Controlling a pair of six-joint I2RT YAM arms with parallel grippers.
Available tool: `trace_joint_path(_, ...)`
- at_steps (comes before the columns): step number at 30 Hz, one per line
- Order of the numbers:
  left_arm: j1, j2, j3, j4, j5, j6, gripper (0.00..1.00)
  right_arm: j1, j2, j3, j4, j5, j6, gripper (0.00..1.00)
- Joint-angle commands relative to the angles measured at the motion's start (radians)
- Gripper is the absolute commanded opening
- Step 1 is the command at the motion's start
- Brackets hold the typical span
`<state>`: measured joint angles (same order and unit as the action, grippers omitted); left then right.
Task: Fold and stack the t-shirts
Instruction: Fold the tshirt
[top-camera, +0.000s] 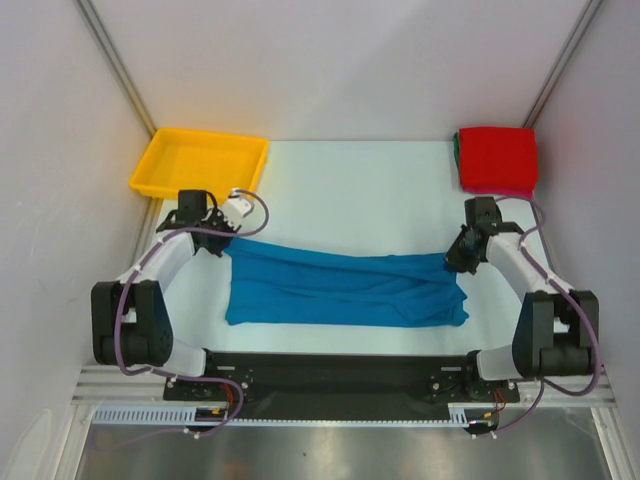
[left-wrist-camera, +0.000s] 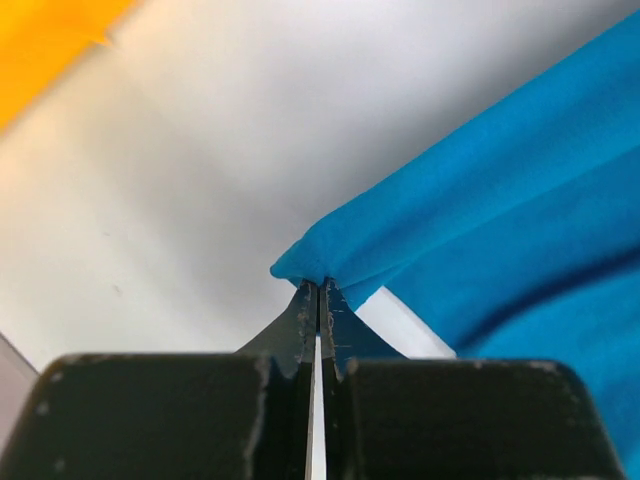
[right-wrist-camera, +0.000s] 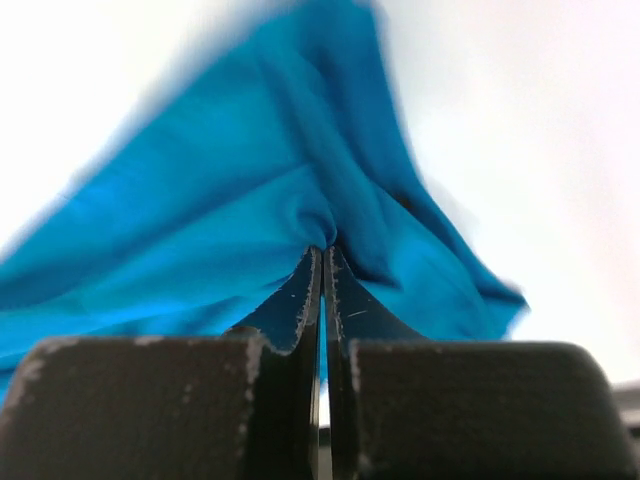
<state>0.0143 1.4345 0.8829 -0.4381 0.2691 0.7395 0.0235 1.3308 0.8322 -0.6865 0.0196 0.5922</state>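
A bright blue t-shirt (top-camera: 340, 290) lies stretched in a long band across the near middle of the white table. My left gripper (top-camera: 226, 244) is shut on its far left corner, and in the left wrist view the fingertips (left-wrist-camera: 320, 284) pinch a folded blue edge (left-wrist-camera: 330, 250). My right gripper (top-camera: 457, 262) is shut on the shirt's far right corner; the right wrist view has blue cloth (right-wrist-camera: 260, 220) bunched at the gripper's tips (right-wrist-camera: 322, 250). A folded red t-shirt (top-camera: 498, 157) tops a small pile at the back right, with thin green and pink edges under it.
A yellow plastic tray (top-camera: 200, 162) sits at the back left, just beyond my left gripper. Grey walls close in on both sides. The arm bases and a black rail (top-camera: 330, 375) run along the near edge.
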Motion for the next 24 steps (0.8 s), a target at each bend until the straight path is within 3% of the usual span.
trace_joint_path(1,0.012,0.045,0.100,0.090,-0.008,-0.098,0.00,-0.005,0.100,0.140,0.035,0.010,-0.049,0.00)
trace_joint_path(4,0.012,0.043,0.105,0.084,0.001,-0.097,0.00,-0.005,0.107,0.153,0.019,0.022,-0.051,0.00)
trace_joint_path(13,0.018,-0.003,-0.068,0.015,0.051,0.020,0.00,-0.016,-0.035,-0.114,0.038,0.011,0.029,0.00)
trace_joint_path(17,0.018,-0.008,-0.084,-0.091,0.117,0.066,0.09,-0.066,-0.033,-0.147,0.067,0.006,0.012,0.00)
trace_joint_path(21,0.026,-0.016,-0.021,-0.244,0.177,0.123,0.61,-0.062,-0.016,-0.085,0.002,0.046,-0.038,0.55)
trace_joint_path(24,0.055,-0.049,0.054,-0.329,0.229,0.115,0.64,0.002,-0.085,0.007,-0.073,0.146,-0.069,0.65)
